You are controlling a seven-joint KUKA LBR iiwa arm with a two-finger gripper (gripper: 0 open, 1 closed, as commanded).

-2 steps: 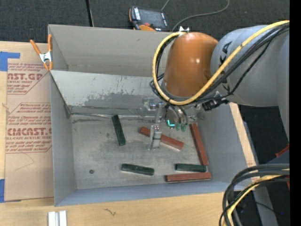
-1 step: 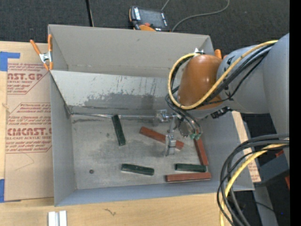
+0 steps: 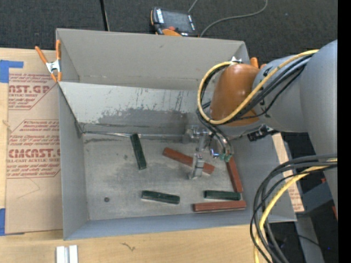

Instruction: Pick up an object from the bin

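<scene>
The gripper [image 3: 197, 166] is low over a red-brown bar [image 3: 176, 155], at 3 o'clock from the centre of the bin [image 3: 109, 169]. The bar seemingly isn't lifted yet, and I cannot tell how wide the gripper is.

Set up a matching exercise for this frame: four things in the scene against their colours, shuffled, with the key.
Things:
1. leftmost stick
2. centre stick at the end effector
3. bin
4. wrist cover

Colours:
a. grey
b. red-brown
c. orange
d. dark green

Pairs: 1-d, 2-b, 3-a, 4-c
</scene>
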